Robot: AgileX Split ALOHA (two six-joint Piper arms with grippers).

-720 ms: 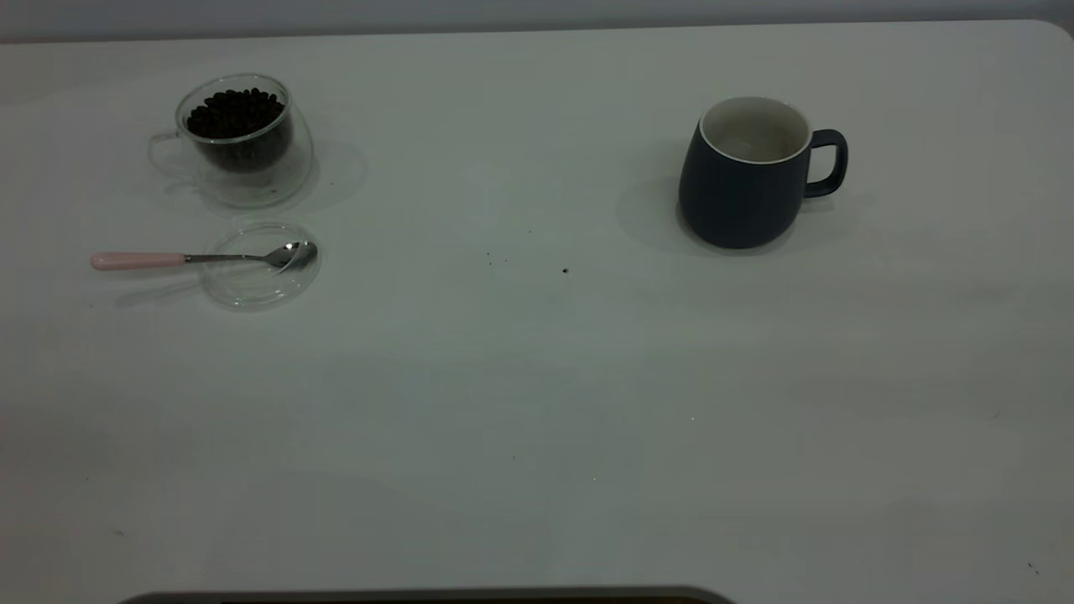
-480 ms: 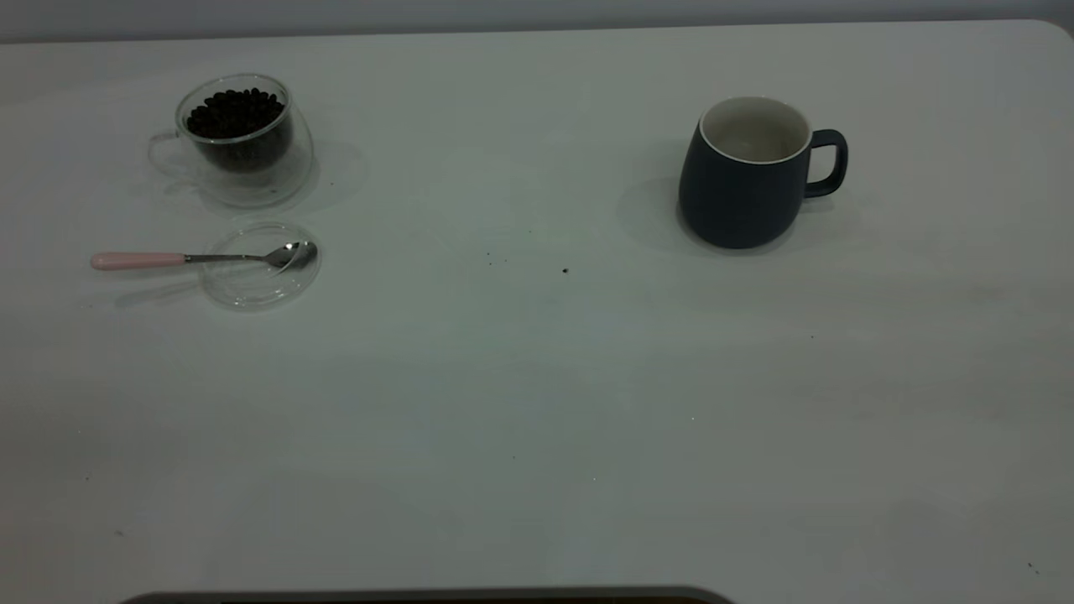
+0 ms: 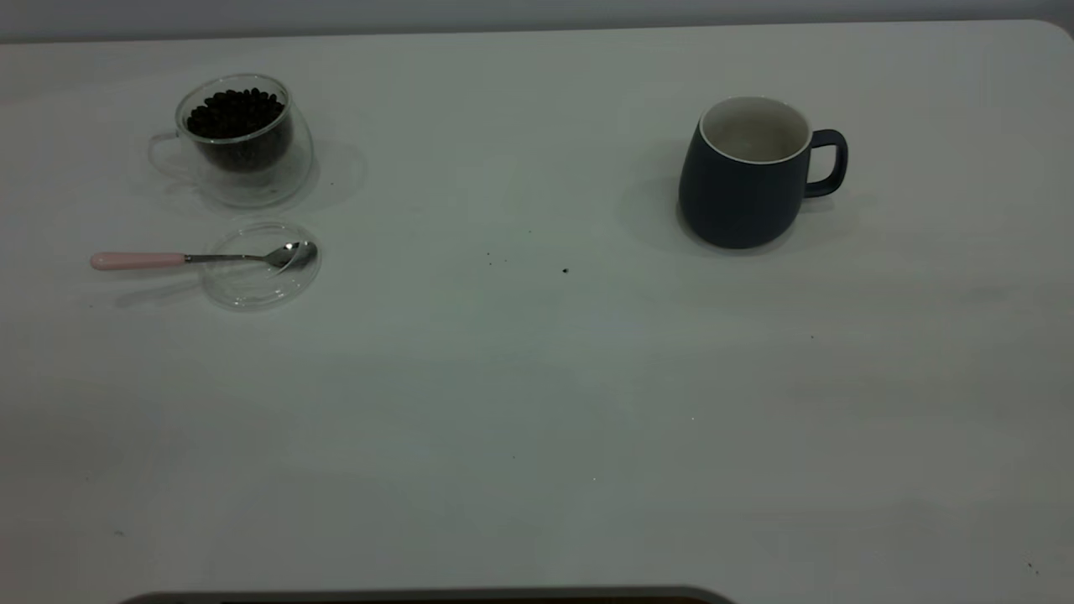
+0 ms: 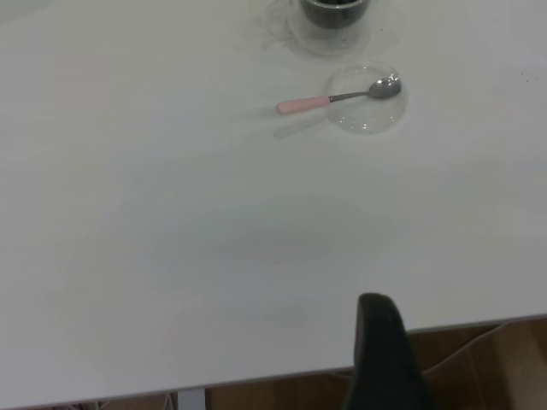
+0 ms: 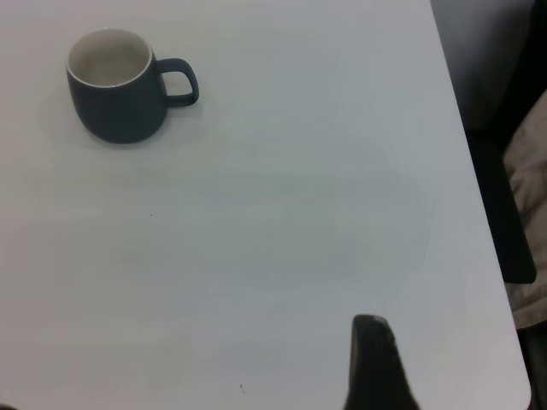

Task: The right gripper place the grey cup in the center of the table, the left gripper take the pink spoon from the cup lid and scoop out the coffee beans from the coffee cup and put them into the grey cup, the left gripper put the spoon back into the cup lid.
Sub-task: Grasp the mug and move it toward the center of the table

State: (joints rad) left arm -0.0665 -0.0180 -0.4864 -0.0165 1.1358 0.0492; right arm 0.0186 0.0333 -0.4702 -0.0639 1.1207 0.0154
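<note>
Pink spoon lies far from the left gripper, handle pointing away from the cup lid; both grippers are open

Exterior camera looks steeply down over the tabletop. Left wrist camera hangs back past the near edge, sharing the pink spoon; right wrist shares the grey cup.
</note>
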